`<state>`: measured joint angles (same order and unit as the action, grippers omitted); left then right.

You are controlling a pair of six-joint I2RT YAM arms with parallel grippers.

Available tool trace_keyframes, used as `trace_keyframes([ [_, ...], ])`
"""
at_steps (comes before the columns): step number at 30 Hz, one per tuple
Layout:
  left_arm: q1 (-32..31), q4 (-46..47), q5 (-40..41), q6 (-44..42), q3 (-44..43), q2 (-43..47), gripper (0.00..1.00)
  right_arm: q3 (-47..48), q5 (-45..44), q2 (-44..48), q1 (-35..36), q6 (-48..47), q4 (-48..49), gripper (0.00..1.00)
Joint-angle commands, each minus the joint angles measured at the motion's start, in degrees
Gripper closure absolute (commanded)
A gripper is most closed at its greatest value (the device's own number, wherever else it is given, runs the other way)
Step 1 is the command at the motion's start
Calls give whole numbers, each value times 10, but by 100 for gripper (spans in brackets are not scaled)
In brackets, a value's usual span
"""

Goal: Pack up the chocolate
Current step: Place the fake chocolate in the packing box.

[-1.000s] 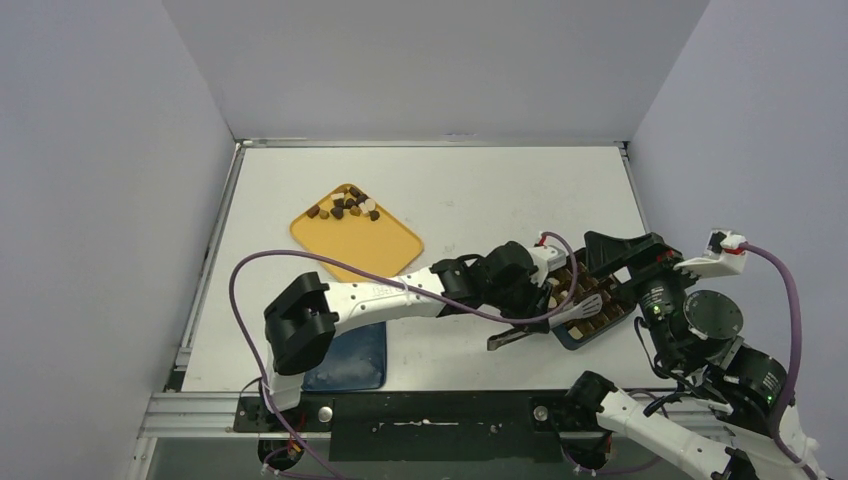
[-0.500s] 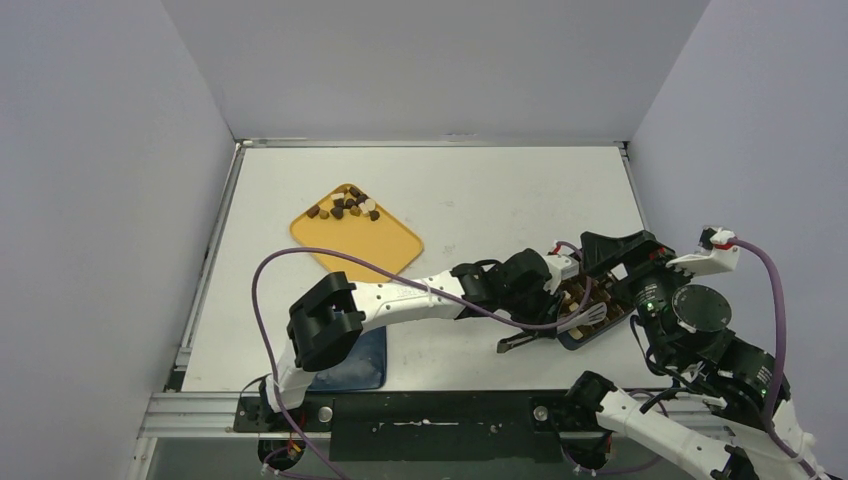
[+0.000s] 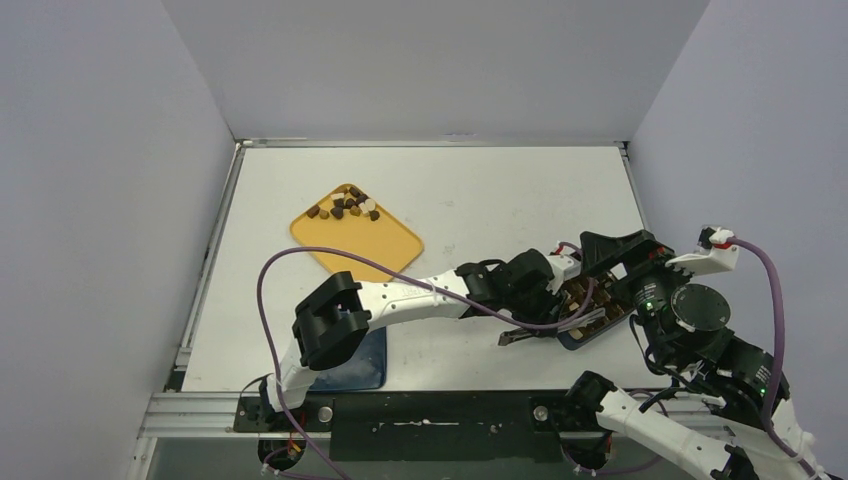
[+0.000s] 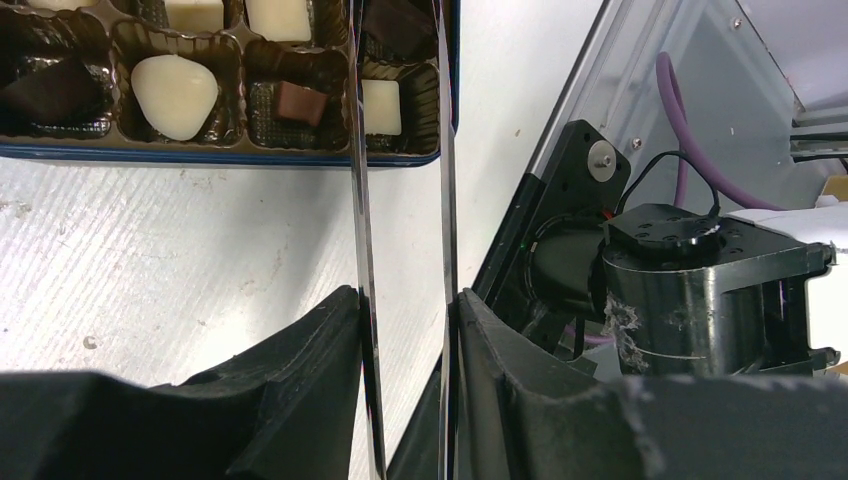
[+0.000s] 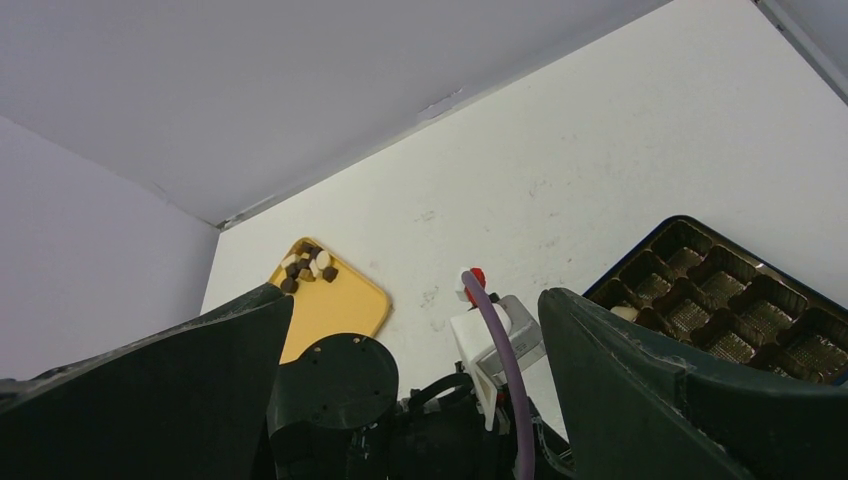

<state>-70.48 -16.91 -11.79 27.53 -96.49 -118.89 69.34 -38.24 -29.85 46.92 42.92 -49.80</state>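
Across the table (image 3: 480,190), as seen from above, the left arm (image 3: 400,297) is stretched rightward. Its elbow has been carried further right than a second ago, and the right arm (image 3: 700,330) has been shifted slightly left. The tray (image 3: 385,250) and the box (image 5: 745,300) are unmoved.

The grip is masked by the wrist in the top view but is resolved in the left wrist view. There the left gripper (image 4: 400,300) is seen clamped on the tongs (image 4: 357,200), whose two blades are held apart, reaching past a corner cell of the box. In the right wrist view alone, the right gripper (image 5: 405,300) is shown with its jaws spread wide and nothing between them, and one end of the box is seen with nearly all its cells bare.

Loose chocolate (image 3: 343,207) is clustered in the far corner of the tray. In the box it is seated one piece per cell, in cream, brown and dark.
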Motion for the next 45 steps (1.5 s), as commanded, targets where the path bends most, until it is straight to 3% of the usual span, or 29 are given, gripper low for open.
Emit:
trace_keyframes([
  [1, -3, 13, 2, -14, -39, -7, 64, 4, -9, -14, -1, -2, 15, 0],
  [17, -2, 1, 25, -29, -63, -14, 63, -6, 5, -16, -1, -2, 24, 0],
  [31, 11, 2, 109, -24, -7, 78, 69, -20, 14, -9, -2, -17, 59, 0],
  [45, 139, -50, 183, -4, 125, 241, 69, -55, 75, -28, -1, -48, 133, 0],
])
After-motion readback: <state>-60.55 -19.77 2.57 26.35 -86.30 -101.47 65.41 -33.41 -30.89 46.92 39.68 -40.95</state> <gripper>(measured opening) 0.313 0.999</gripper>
